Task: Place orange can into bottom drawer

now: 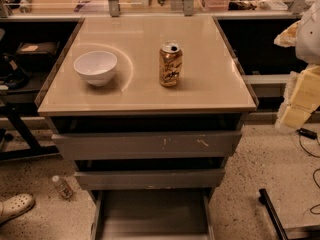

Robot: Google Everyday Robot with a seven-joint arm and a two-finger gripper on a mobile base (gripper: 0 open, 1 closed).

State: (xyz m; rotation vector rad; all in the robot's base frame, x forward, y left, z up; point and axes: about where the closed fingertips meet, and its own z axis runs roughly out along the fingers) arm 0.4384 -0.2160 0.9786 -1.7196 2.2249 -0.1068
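The orange can (170,64) stands up straight on the bench (210,91), near the middle. The white bowl (95,67) sits at the can's 9 o'clock, a little apart. The gripper (300,101) hangs past the bench edge at the can's 3 o'clock, well apart from it. Its jaws stand fully open. The bottom drawer (150,213) is pulled out at 6 o'clock, below two other drawers. A small bottle (62,187) lies on the floor at 8 o'clock.

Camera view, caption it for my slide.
Orange can upright on cabinet beside white bowl; bottom drawer open; gripper at right edge.
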